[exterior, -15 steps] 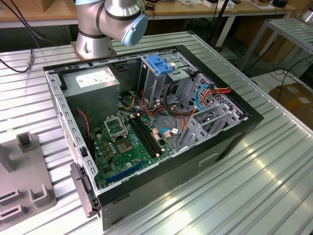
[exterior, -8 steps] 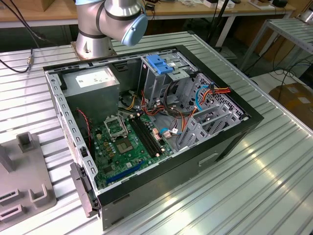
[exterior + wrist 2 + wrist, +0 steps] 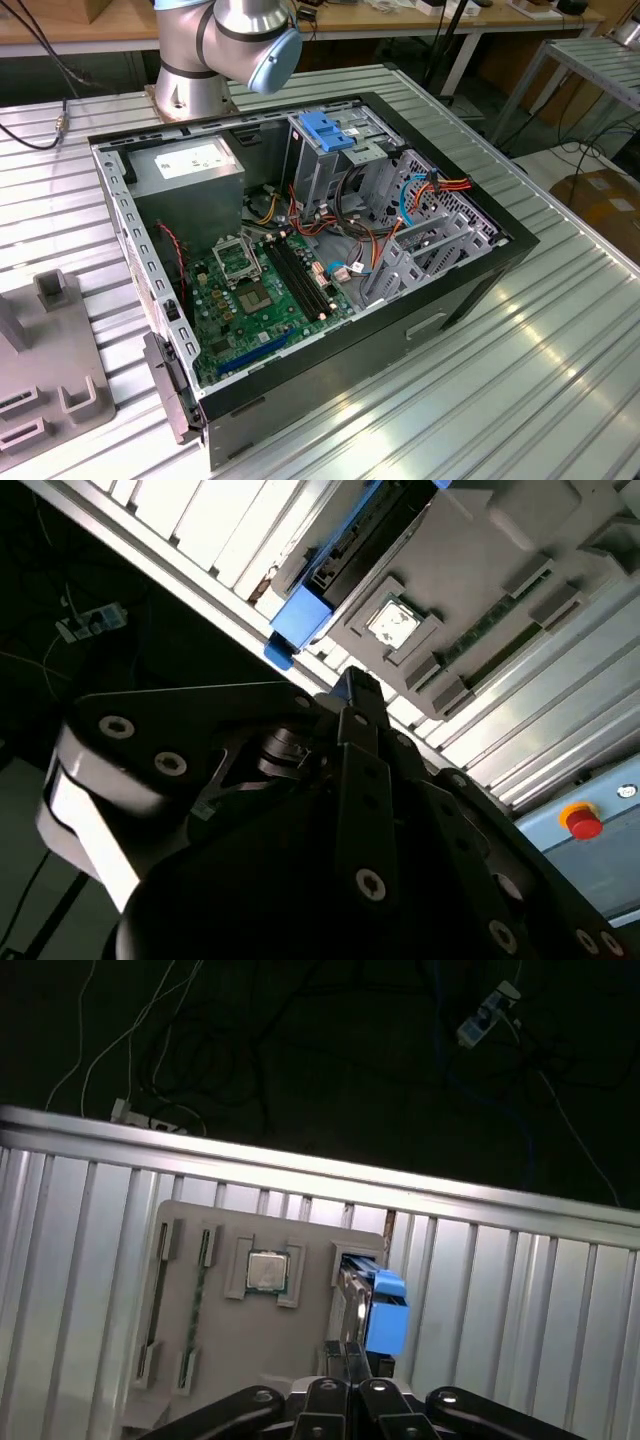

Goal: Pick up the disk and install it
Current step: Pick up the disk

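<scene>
Table (image 3: pixel 560 380): ribbed aluminium, carries everything.

Computer case (image 3: pixel 470 290): lies on its side mid-table with the side panel off. Inside are the green motherboard (image 3: pixel 260 290), the grey power supply (image 3: pixel 190 165) and a metal drive cage (image 3: pixel 325 150) with a blue handle. Red, orange and blue cables run between cage and board.

Arm (image 3: pixel 230 40): its base is bolted to the table behind the case.

Tray (image 3: pixel 50 390): a grey parts fixture at the exterior view's left, just beside the case. Both wrist views look down on it. A processor (image 3: pixel 267 1272) sits in a square pocket, and long narrow slots lie beside that.

Disk (image 3: pixel 386 1310): stands on edge in a slot of the tray, just beside the processor pocket. Its thin metal edge and one blue rail face the camera. In the second wrist view the disk (image 3: pixel 330 565) shows a dark side with the blue rail end at the tray's border.

Gripper (image 3: pixel 348 1358): dark linkage, poised directly over the disk and in line with its thin edge. In the first wrist view its tip overlaps the near end of the disk. In the second wrist view the gripper (image 3: pixel 358 692) sits close to the blue rail end. I cannot tell whether it touches the disk, but it is pressed together.

A red button (image 3: pixel 583 821) sits on a blue panel past the table edge.
</scene>
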